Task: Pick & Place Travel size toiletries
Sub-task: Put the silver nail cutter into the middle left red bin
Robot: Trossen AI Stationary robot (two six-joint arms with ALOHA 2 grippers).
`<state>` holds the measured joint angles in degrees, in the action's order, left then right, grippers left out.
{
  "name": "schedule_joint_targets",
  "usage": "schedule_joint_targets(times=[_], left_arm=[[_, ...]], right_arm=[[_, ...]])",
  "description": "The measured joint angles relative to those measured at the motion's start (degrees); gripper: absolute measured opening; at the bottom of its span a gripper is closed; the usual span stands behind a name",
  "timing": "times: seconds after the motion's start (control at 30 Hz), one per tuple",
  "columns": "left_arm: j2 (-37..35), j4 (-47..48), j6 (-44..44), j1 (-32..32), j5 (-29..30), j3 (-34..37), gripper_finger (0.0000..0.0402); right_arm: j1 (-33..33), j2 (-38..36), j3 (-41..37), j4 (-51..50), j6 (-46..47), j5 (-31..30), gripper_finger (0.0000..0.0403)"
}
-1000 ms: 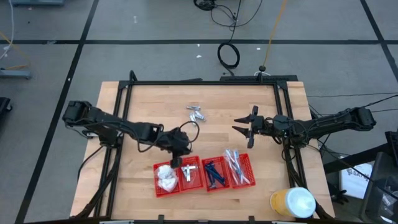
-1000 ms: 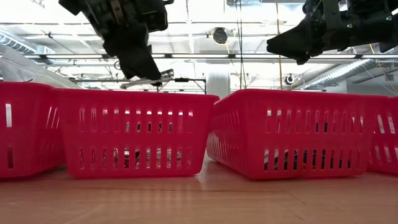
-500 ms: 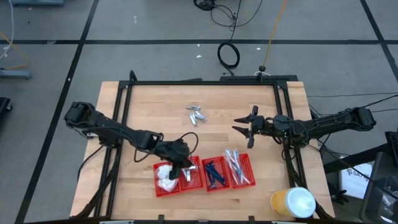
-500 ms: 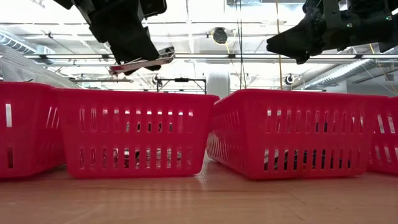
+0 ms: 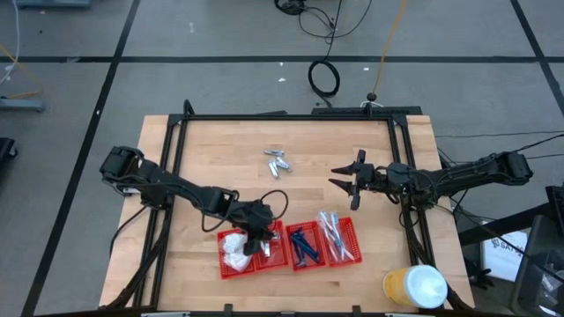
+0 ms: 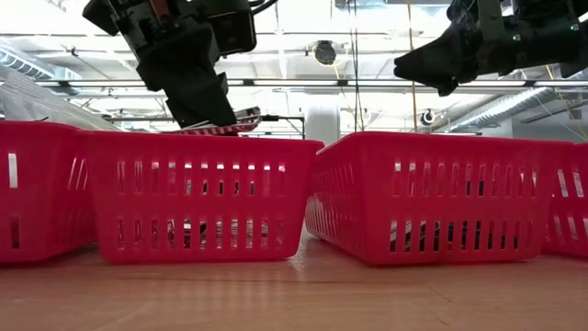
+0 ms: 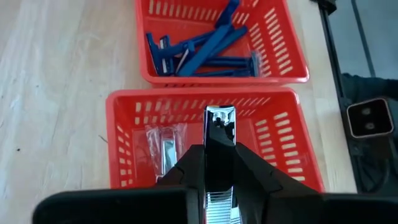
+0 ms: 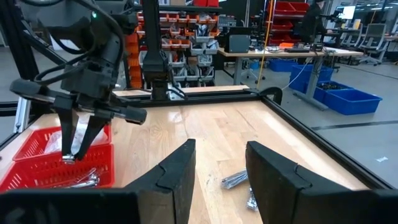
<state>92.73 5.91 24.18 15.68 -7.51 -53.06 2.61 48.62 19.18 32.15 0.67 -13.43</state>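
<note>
Four red mesh baskets stand in a row near the table's front edge: white packets [image 5: 234, 253], silvery items [image 5: 271, 248], dark blue sticks [image 5: 304, 245] and pale wrapped sticks [image 5: 339, 238]. My left gripper [image 5: 258, 236] hangs over the second basket [image 7: 124, 112], shut on a shiny silvery item [image 7: 219, 134]. Another wrapped silvery item [image 7: 165, 149] lies on that basket's floor. A few loose silvery items [image 5: 278, 163] lie on the bare wood farther back. My right gripper [image 5: 345, 187] hovers open over the table's right half, holding nothing. My left gripper pinches the silvery item between its two fingers [image 7: 255, 171], which lie along its long sides [image 7: 219, 186]. The item's free end [image 7: 219, 115] sticks out past the fingertips. The fingers slant down from the table's left. The item is clear of the basket, above its rim.
A black frame rail [image 5: 291, 116] borders the table. A yellow and white round container [image 5: 414, 286] stands at the near right corner. Bare wood lies between the loose items and the baskets. Shelves and workbenches fill the room behind.
My left gripper has gone toward the table's near edge and down, carrying the silvery item from beside the baskets' far side to over the second basket, and has tipped further downward. The item stays between its fingers.
</note>
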Motion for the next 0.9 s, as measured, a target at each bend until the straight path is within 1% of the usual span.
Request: schedule_joint_targets(times=[0.07, 0.13, 0.37, 0.47, 0.57, 0.67, 0.8, 0.9], left_arm=[[0.0, -0.1, 0.3, -0.1, 0.0, 0.0, 0.0055], [0.0, -0.1, 0.4, -0.3, 0.0, 0.0, 0.0067], [0.0, -0.1, 2.1, -0.8, 0.0, 0.0, 0.0145], [0.0, -0.1, 0.6, -1.3, 0.0, 0.0, 0.0178], [-0.3, 0.0, -1.8, -2.3, 0.0, 0.0, 0.0201], [-1.4, -0.1, -2.8, -4.0, 0.0, 0.0, 0.0212], [-3.4, 0.3, -4.4, -7.6, 0.1, 0.0, 0.0213], [-4.9, 0.3, -7.9, -10.7, 2.1, 0.0, 0.0214]], right_arm=[[0.0, 0.0, 0.0, -0.4, 0.0, 0.0, 0.0130], [0.0, 0.0, 0.0, -0.5, 0.2, 0.0, 0.0130], [0.0, 0.0, 0.0, -0.7, 0.2, 0.0, 0.0130], [0.0, 0.0, 0.0, -0.8, 0.2, 0.0, 0.0130], [0.0, 0.0, 0.0, -0.8, 0.2, 0.0, 0.0130], [0.0, 0.0, 0.0, -0.8, 0.2, 0.0, 0.0130], [0.0, 0.0, 0.0, -0.9, 0.1, 0.0, 0.0130], [0.0, 0.0, 0.0, -0.9, -0.2, 0.0, 0.0130]])
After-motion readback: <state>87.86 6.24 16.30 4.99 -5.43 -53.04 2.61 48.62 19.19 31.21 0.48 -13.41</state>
